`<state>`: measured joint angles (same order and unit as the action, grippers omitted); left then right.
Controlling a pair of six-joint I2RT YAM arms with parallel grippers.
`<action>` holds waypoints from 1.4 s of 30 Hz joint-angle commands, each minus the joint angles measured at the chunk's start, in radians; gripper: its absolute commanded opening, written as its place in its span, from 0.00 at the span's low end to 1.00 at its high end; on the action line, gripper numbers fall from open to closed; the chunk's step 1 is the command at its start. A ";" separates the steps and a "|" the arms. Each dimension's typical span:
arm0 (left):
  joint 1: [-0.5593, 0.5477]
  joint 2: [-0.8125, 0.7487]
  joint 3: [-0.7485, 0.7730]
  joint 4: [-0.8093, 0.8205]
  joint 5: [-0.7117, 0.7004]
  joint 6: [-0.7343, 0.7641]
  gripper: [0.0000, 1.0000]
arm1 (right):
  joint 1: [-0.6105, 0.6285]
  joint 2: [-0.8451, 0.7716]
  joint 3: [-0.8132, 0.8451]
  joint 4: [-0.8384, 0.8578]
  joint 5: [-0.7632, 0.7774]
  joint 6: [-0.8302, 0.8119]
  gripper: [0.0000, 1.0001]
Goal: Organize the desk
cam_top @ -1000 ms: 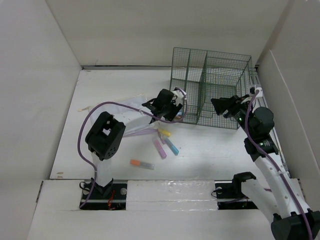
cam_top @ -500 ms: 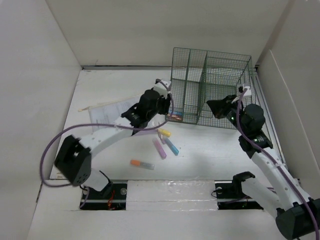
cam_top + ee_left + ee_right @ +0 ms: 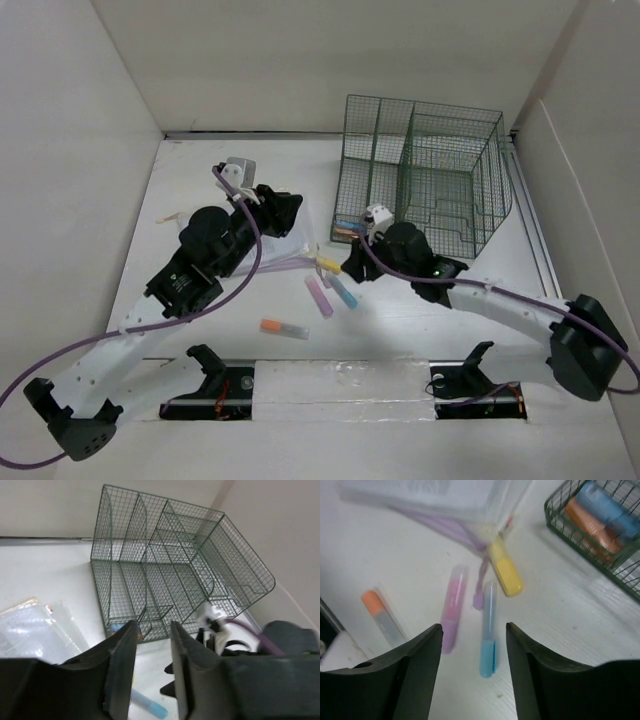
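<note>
Hovering over the large flat matte white desk [image 3: 420, 340], which spans the floor between white wall panels, both arms reach toward its middle. The left fingers [image 3: 121, 677] stand a narrow gap apart with nothing between them, above a clear plastic document sleeve [image 3: 35, 630]. The right fingers [image 3: 422, 677] are about half open and empty over a yellow highlighter [image 3: 505, 573], a pink pen [image 3: 451, 607] and a blue pen [image 3: 488, 630]. An orange-capped clear marker [image 3: 381, 617] lies closer to the near edge. A green wire-mesh organizer [image 3: 425, 170] sits toward the far right corner, with a stored blue marker [image 3: 607, 505] and a stored orange marker [image 3: 590, 522] in its front tray.
</note>
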<state>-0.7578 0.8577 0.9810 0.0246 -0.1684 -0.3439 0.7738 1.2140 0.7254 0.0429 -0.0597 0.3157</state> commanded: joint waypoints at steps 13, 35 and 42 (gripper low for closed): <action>0.063 -0.055 0.004 -0.164 -0.103 0.141 0.41 | 0.059 0.461 0.302 -0.150 0.054 -0.084 0.51; 0.063 -0.085 -0.048 -0.121 -0.144 0.138 0.40 | 0.018 0.541 0.517 -0.055 0.016 -0.084 0.66; 0.063 -0.106 -0.056 -0.123 -0.183 0.135 0.40 | -0.048 0.808 0.770 0.020 -0.131 -0.027 0.40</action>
<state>-0.6983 0.7704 0.9279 -0.1452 -0.3229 -0.2031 0.7429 1.9526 1.4174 0.0017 -0.1207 0.2634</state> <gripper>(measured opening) 0.403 0.402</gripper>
